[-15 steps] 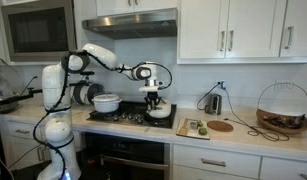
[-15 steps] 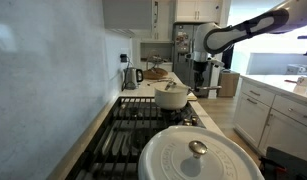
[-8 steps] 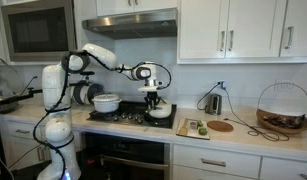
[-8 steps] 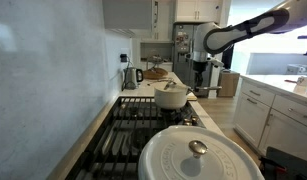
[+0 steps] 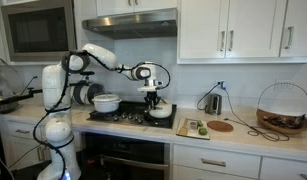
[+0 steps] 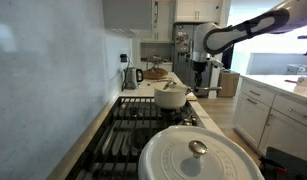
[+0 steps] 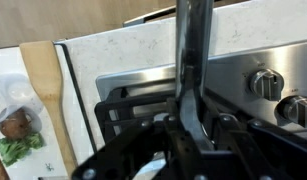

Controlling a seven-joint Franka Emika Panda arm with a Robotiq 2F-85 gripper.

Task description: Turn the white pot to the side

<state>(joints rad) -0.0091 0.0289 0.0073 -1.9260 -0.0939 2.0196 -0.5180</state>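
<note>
**White pot [image 5: 159,112] beside the fingers [image 5: 153,100]: hazards and inventory**

Small white pot seated on the stove grate [image 7: 123,100], just beside the fingers. Opening of the fingers partial: most likely stopped by a held thing. Probable hazards: slipping off during rotation if hold shallow; dragging on the grate, then tipping or sliding toward the bench [image 7: 113,45] edge. Count: white pots, two, including wider white pot [image 5: 106,102] well aside of the fingers; knobs [image 7: 264,82], at least four; kettle [image 5: 213,101], one.
</note>
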